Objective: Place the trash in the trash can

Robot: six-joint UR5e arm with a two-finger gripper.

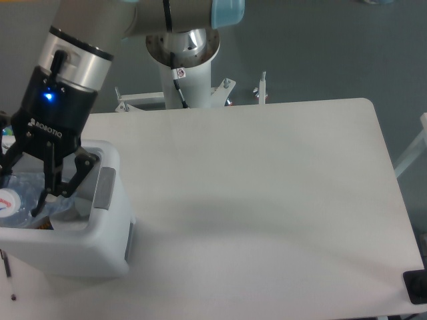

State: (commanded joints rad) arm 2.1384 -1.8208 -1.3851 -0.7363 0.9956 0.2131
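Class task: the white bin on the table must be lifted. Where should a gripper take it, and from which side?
Grip the bin by its thick right rim near the grey handle patch, coming from above: the rim is narrow enough for two fingers, the boxy body too wide.

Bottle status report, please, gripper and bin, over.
Gripper over the trash can, fingers around the bottle. Bottle inside the can's opening, release not confirmed. Cup partly visible in the can. Nothing in the way.
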